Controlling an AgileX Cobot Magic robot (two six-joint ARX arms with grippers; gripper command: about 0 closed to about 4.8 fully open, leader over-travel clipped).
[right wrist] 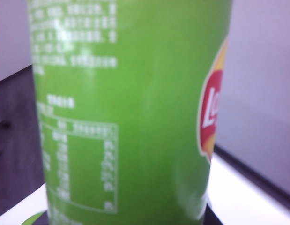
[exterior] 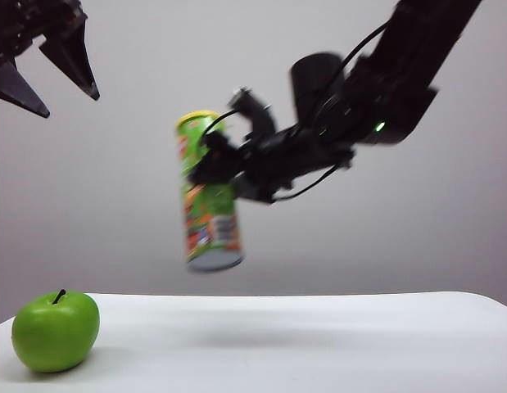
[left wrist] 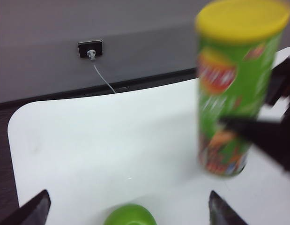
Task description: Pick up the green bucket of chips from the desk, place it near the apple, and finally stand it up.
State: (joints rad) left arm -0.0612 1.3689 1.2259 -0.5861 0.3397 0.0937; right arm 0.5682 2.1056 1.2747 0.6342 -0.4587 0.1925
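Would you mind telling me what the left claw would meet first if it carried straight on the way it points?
Probably the apple, low between the open left claw's tips; depth is unclear.

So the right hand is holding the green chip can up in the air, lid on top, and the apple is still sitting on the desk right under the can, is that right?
Not quite. The right hand does hold the green chip can in the air, yellow lid up, but the apple is not under it. The exterior view shows the apple on the desk well off to the left of the can.
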